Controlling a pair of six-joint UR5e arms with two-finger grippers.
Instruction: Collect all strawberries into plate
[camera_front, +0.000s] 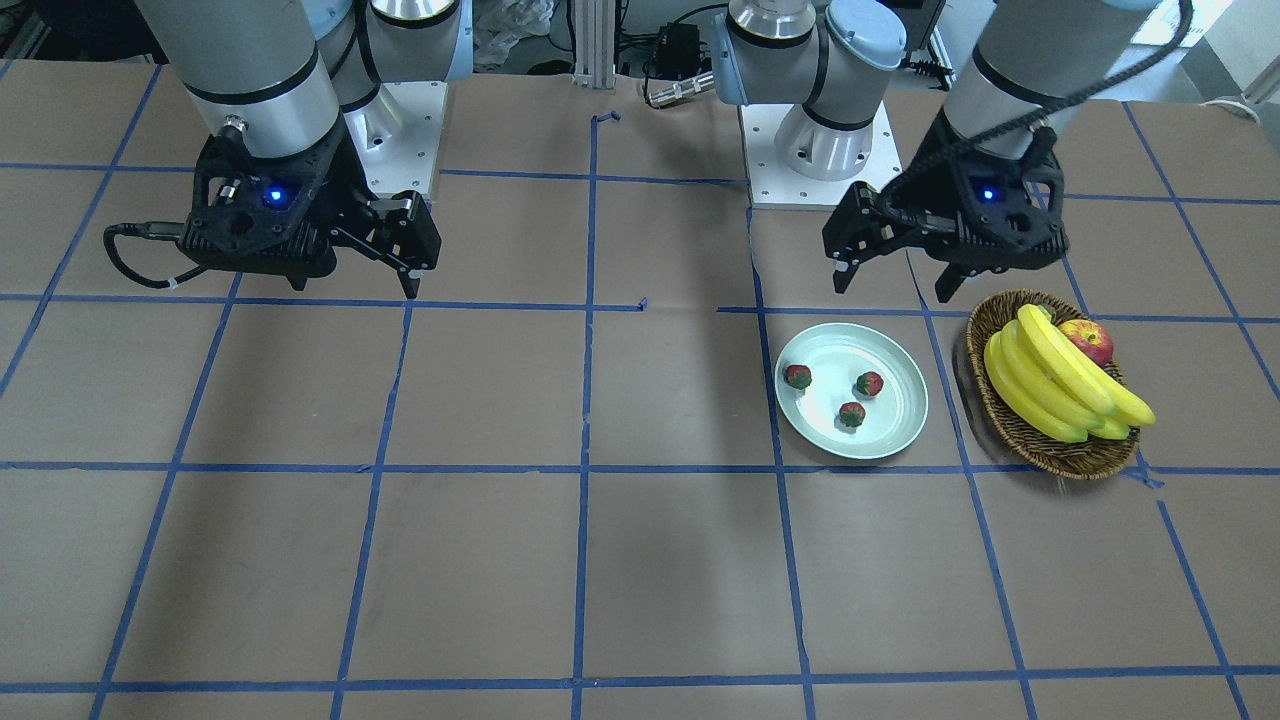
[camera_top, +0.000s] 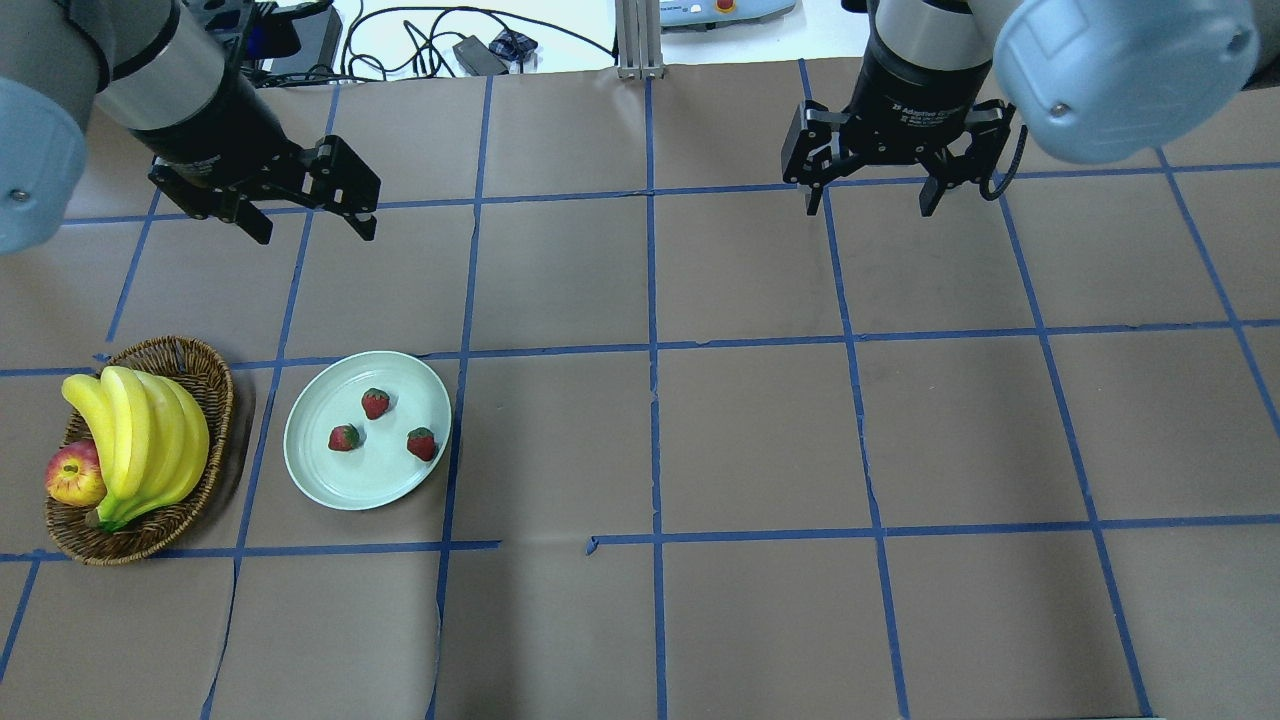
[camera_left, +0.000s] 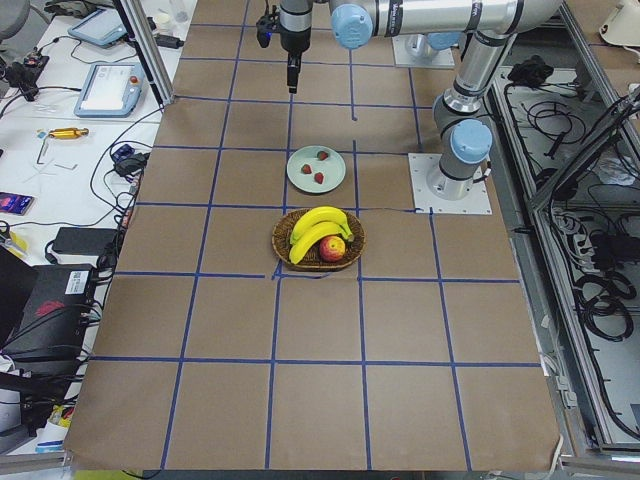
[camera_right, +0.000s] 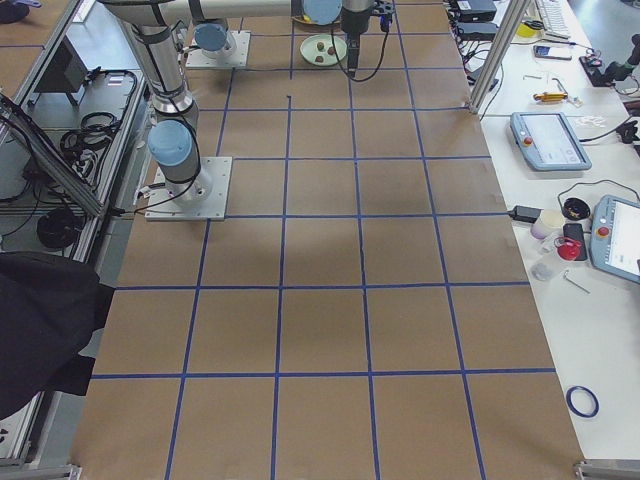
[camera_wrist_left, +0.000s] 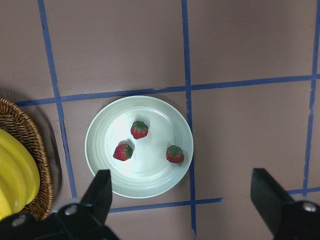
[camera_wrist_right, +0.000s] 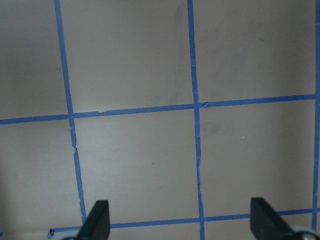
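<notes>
Three strawberries (camera_top: 376, 403) lie inside the plate (camera_top: 318, 482), each apart from the other two, and we see them clearly in the overhead and left wrist views. The plate rests on the worktop (camera_top: 760, 430) on the robot's left side, just beside a wicker basket (camera_top: 205, 362). In the basket are a bunch of bananas (camera_top: 140, 435) and an apple (camera_top: 73, 476).

We find the left tool (camera_top: 315, 233) raised above the worktop near the plate, its fingers spread wide with nothing between them. The right tool (camera_top: 870, 209) hangs well apart from the plate, over bare worktop. Its fingers are likewise spread wide and it has hold of nothing.
</notes>
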